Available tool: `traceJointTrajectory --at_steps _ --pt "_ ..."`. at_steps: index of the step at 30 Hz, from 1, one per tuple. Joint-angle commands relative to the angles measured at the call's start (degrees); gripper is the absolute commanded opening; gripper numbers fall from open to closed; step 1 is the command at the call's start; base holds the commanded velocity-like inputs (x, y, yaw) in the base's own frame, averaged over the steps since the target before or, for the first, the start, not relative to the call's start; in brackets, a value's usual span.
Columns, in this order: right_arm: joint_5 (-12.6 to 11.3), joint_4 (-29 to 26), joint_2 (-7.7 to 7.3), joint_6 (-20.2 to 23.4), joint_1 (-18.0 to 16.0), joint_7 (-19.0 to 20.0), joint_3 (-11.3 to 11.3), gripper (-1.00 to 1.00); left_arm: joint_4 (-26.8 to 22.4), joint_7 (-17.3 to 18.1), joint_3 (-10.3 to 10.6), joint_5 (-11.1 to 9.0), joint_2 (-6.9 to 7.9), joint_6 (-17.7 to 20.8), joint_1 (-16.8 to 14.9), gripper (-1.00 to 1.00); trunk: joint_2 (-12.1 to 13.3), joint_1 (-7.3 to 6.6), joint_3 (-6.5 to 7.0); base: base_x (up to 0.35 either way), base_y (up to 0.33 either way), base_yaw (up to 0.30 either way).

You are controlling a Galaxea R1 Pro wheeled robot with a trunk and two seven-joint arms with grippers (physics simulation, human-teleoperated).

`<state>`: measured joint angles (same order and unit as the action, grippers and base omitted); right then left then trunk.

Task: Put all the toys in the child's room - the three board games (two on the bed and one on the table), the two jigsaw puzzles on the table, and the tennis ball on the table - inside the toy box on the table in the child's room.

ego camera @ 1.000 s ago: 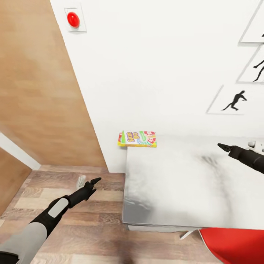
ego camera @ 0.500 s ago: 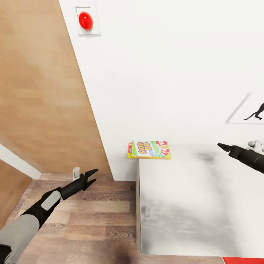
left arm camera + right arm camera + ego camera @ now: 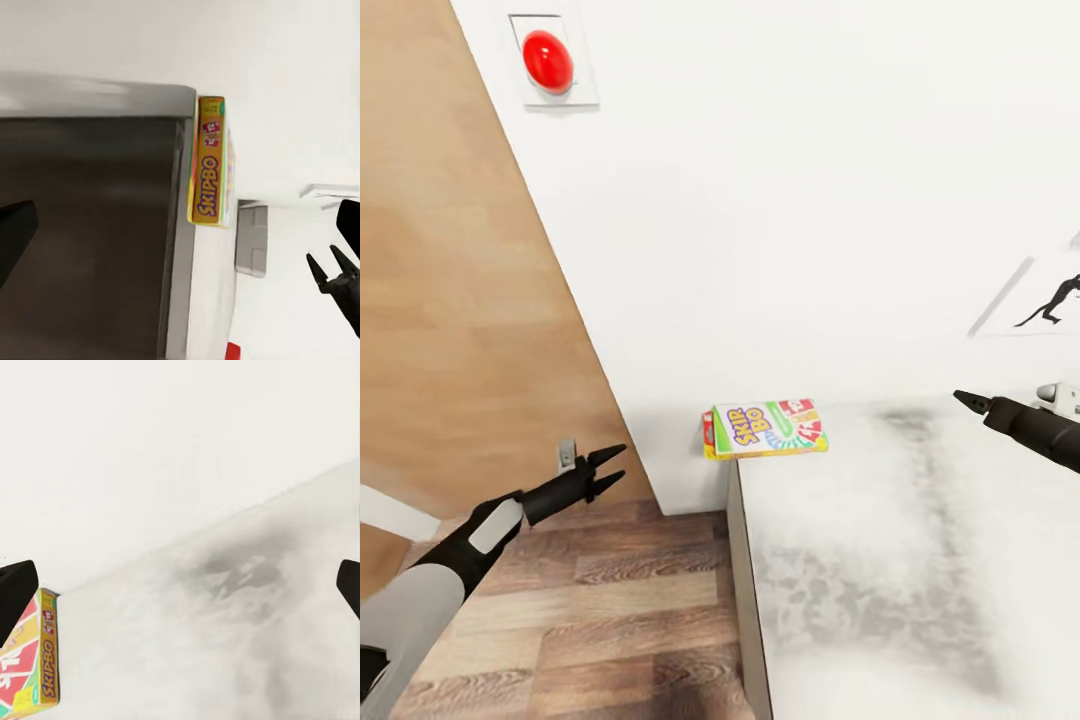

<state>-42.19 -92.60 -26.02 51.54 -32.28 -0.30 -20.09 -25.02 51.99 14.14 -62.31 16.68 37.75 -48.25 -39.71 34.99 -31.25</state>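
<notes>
One board game, the flat white-green-red "SKIP BO" box (image 3: 768, 428), lies on the far left corner of the pale table (image 3: 920, 580), against the white wall. It overhangs the table's edge a little. The left wrist view has the box (image 3: 210, 172) edge-on beside the table's dark side. It also sits at the corner of the right wrist view (image 3: 34, 667). My left gripper (image 3: 615, 462) hangs open over the floor, left of the table and lower than the box. My right gripper (image 3: 962, 398) hovers above the table, right of the box; its fingers (image 3: 15, 600) stand wide apart, nothing between them.
A wooden panel (image 3: 450, 300) stands at the left beside the white wall. High on the wall is a red round button (image 3: 547, 60). A small grey fitting (image 3: 566, 455) sits on my left arm, by the gripper. Wood floor (image 3: 630, 600) lies left of the table. A framed black figure (image 3: 1050, 300) hangs at right.
The camera has moved, so the table, the box and the wall button have shifted in the view. The left gripper's fingers now show spread apart. The box lies on the same table corner.
</notes>
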Motion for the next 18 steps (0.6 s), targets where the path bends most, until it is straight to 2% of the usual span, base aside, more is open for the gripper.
traceJointTrajectory --at_steps 1,6,9,12,14,18 --pt "-0.10 -0.03 0.00 -0.02 -0.05 -0.01 -0.03 1.00 0.01 0.10 0.24 -0.55 0.28 0.59 -0.20 1.00 -0.06 0.02 -0.06 0.039 0.045 -0.132" --pt "-0.09 -0.03 0.00 -1.79 0.20 0.03 -0.03 1.00 0.01 -0.15 0.29 -0.46 0.45 0.96 -1.20 1.00 -0.06 0.02 -0.06 0.016 0.018 -0.054" --pt "-0.11 -0.03 0.00 -2.26 0.29 0.03 -0.03 1.00 -0.01 -0.15 0.57 -0.39 -0.23 0.36 -2.56 1.00 -0.06 0.02 -0.06 0.004 0.004 -0.093" --pt "-0.10 -0.03 0.00 -2.42 0.34 0.04 -0.03 1.00 -0.02 -0.06 0.67 -0.36 -1.28 -0.03 -3.22 1.00 -0.06 0.02 -0.06 0.001 0.002 -0.212" --pt "-0.11 -0.03 0.00 -2.46 0.35 0.04 -0.03 1.00 0.04 -0.01 0.72 -0.12 -1.49 -0.06 -3.45 1.00 -0.06 0.02 -0.06 0.001 0.001 -0.256" --pt "-0.14 -0.03 0.00 -2.49 0.37 0.04 -0.03 1.00 0.44 0.08 0.63 1.71 -1.45 0.51 -3.64 1.00 -0.06 0.02 -0.06 0.000 0.000 -0.256"
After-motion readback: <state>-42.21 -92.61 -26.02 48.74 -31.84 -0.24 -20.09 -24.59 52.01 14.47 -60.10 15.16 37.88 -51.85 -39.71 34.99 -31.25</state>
